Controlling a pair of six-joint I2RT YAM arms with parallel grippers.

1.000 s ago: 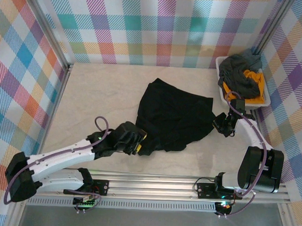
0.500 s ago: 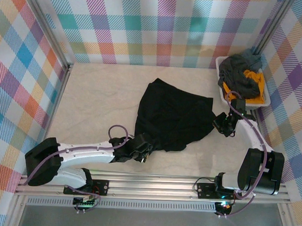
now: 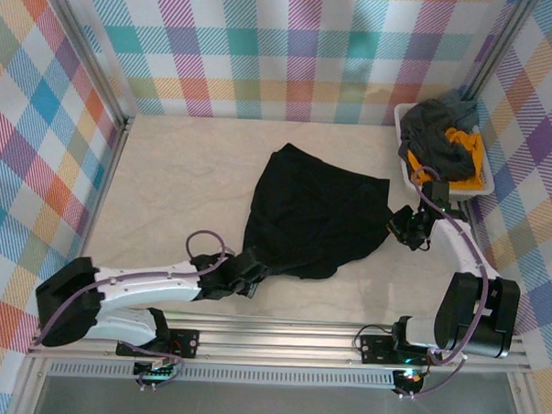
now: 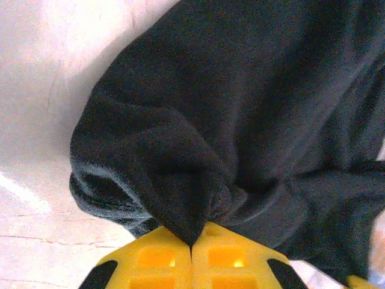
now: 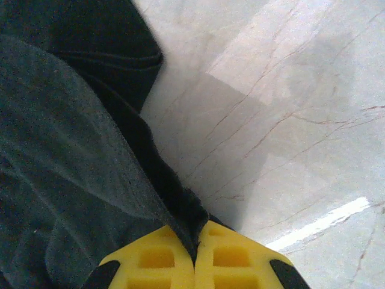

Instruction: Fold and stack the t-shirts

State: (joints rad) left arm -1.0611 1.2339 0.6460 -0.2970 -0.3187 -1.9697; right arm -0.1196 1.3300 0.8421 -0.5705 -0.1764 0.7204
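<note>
Over the last second, the left gripper (image 3: 253, 266) has moved in under the black t-shirt (image 3: 317, 218) and taken hold at its 7 o'clock corner. That corner is now bunched at the gripper, not yet drawn out. The right gripper (image 3: 406, 227) has stayed at the shirt's 3 o'clock edge.

In the left wrist view, the jaws are together on a bunched pinch of black fabric. In the right wrist view, they are clamped on a thin fabric edge just above the table (image 3: 186, 166).

We judge that both corners are now secured and the shirt, lying at the table centre, is ready to be tensioned and flattened for the first fold.

The dark grey t-shirt (image 3: 436, 145) and the orange-yellow t-shirt (image 3: 464, 144) wait in the tub (image 3: 401, 112) at 2 o'clock.

We can read no brand, label or writing.
</note>
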